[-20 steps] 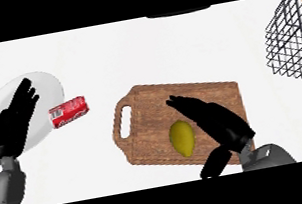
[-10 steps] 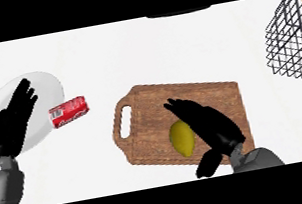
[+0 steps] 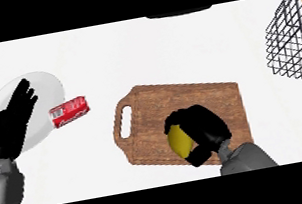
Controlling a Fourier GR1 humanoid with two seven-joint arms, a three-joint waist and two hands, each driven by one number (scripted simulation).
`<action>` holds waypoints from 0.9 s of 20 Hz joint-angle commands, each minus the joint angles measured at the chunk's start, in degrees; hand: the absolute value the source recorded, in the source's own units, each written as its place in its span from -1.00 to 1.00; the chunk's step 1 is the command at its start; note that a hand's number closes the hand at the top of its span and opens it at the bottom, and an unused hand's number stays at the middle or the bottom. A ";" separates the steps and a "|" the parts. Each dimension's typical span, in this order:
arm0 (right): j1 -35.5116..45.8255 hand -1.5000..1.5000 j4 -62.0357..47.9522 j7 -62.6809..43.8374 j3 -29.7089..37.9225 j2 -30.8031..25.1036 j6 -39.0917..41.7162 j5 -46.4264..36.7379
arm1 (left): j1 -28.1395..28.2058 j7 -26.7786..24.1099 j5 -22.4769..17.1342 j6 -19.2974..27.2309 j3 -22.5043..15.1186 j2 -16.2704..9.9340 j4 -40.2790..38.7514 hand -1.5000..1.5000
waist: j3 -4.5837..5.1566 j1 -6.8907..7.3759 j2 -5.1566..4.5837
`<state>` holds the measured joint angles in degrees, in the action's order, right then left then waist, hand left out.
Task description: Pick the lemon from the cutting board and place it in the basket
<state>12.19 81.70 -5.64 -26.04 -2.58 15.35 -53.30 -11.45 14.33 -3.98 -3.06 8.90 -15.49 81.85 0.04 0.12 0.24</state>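
the right hand [image 3: 203, 130] is curled round the lemon [image 3: 179, 140] on the cutting board [image 3: 184, 103], lemon's long axis running up-down. the basket [image 3: 301, 42] sits well apart, upper right. the left hand [image 3: 4, 125] rests open at left.

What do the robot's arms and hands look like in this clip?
Both forearms are grey and rounded, each ending in a matte black hand with a thumb and slender fingers. The left hand and right hand look alike. No cables or sleeves show.
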 commanded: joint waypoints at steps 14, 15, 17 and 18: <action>-21.87 1.00 13.84 -18.06 -8.01 2.21 -12.19 -7.37 | -0.51 -0.97 0.52 -0.48 2.07 -0.48 -2.37 0.00 | -0.03 -1.02 -0.03; -21.46 1.00 17.76 -18.93 -5.72 0.77 -8.55 -4.94 | 2.00 -5.83 2.20 -0.23 0.64 1.47 -4.27 0.00 | -0.01 -0.88 -0.12; -20.87 1.00 20.75 -20.29 -8.75 2.56 -15.59 1.19 | -0.15 -2.73 2.03 0.20 0.40 1.11 -2.76 0.00 | -0.06 -0.77 -0.08; -23.96 1.00 23.02 -18.04 -9.17 2.57 -17.21 1.57 | 1.37 -3.18 1.98 0.44 -0.24 2.28 -1.42 0.00 | -0.07 -0.79 0.01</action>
<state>-6.64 97.59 -23.02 -33.46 -0.18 2.48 -55.92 -10.82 11.29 -2.34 -3.14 9.38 -14.28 79.21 0.02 -0.62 0.31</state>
